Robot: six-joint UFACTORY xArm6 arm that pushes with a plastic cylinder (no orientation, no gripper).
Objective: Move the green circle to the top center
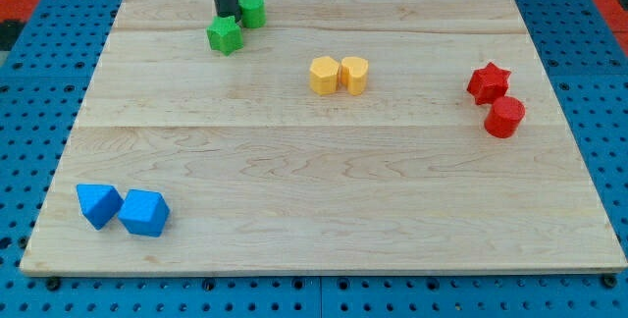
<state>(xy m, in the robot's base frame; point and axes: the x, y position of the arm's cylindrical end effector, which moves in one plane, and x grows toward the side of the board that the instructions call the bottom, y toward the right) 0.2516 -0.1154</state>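
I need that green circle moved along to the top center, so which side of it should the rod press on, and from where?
Press the green circle on its left face, coming from the view's left, so it slides right along the top edge. My tip already sits at that side, wedged between it and the green star, so no repositioning looks needed.

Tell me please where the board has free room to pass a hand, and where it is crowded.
Free: the wide middle band between the blue blocks, the yellow pair and the red pair; also the bottom right and the top edge right of the green circle. Crowded: top left, where my tip stands between the green circle and the green star.
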